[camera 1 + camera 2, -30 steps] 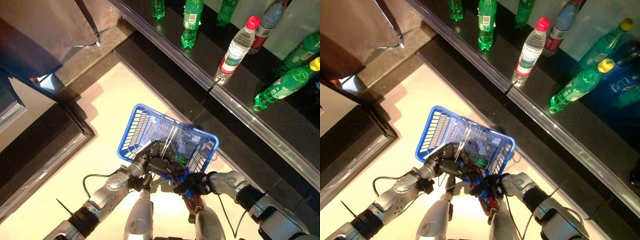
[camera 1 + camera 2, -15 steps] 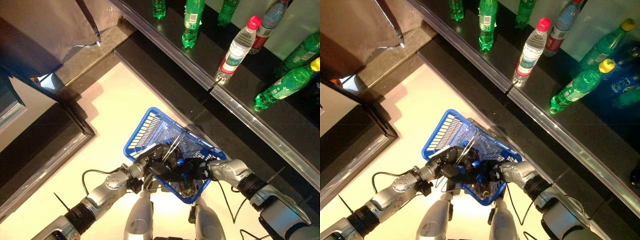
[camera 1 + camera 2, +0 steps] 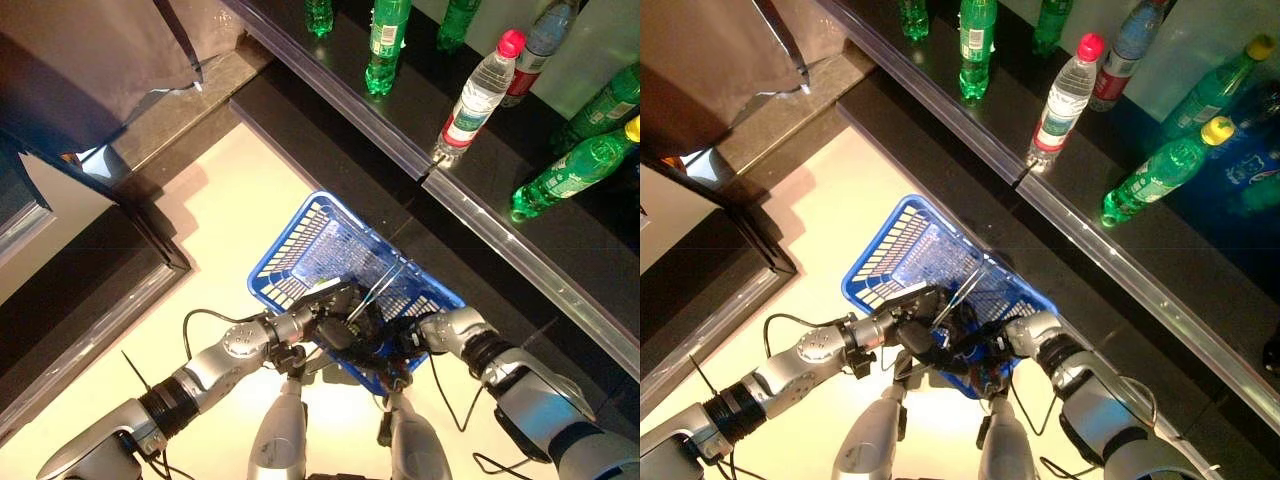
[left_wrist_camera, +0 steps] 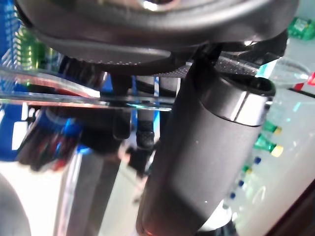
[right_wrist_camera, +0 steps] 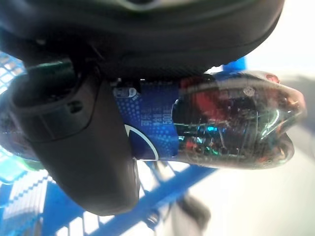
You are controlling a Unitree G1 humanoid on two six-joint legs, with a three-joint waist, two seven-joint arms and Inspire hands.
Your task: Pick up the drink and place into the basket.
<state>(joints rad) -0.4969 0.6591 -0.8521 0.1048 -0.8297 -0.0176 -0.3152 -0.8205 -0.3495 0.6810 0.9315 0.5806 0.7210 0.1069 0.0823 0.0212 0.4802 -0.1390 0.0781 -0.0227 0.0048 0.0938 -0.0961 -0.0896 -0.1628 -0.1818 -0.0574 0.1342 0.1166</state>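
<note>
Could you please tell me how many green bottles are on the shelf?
5 green bottles: three toward the left, two yellow-capped ones at the right; others may be cut off.

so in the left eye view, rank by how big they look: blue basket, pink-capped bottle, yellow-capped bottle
1. Blue basket, clearly the largest.
2 and 3. Pink-capped bottle and yellow-capped bottle look about alike. The yellow-capped one lies tilted with its cap at the picture's edge, so I won't rank them.

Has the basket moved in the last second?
Yes. The basket has swung toward the shelf; camera steady. Left hand holds its handle, right hand grips the drink.
</note>
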